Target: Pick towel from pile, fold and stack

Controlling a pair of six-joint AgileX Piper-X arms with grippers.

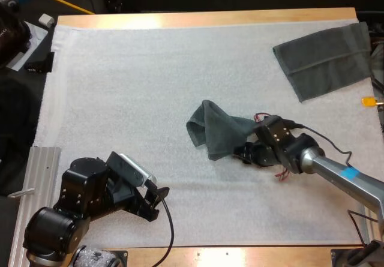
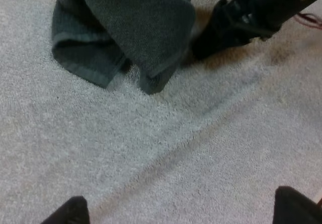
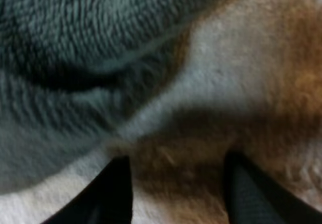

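A crumpled dark grey-green towel (image 1: 216, 132) lies bunched in the middle of the white mat (image 1: 150, 87). My right gripper (image 1: 244, 153) sits low at the towel's near right edge. In the right wrist view its fingers (image 3: 113, 191) stand apart over bare mat, open (image 3: 176, 189), with the towel's (image 3: 75, 58) edge just beyond the tips. A second towel (image 1: 324, 60) lies folded flat at the far right corner. My left gripper (image 1: 157, 204) hovers near the front left, open (image 2: 183, 209), looking at the crumpled towel (image 2: 126, 27) and the right gripper (image 2: 236, 22) beside it.
A ribbed metal plate (image 1: 39, 183) lies at the mat's front left edge. The wooden table rim (image 1: 210, 18) runs along the far side. Dark gear (image 1: 15, 27) stands off the far left corner.
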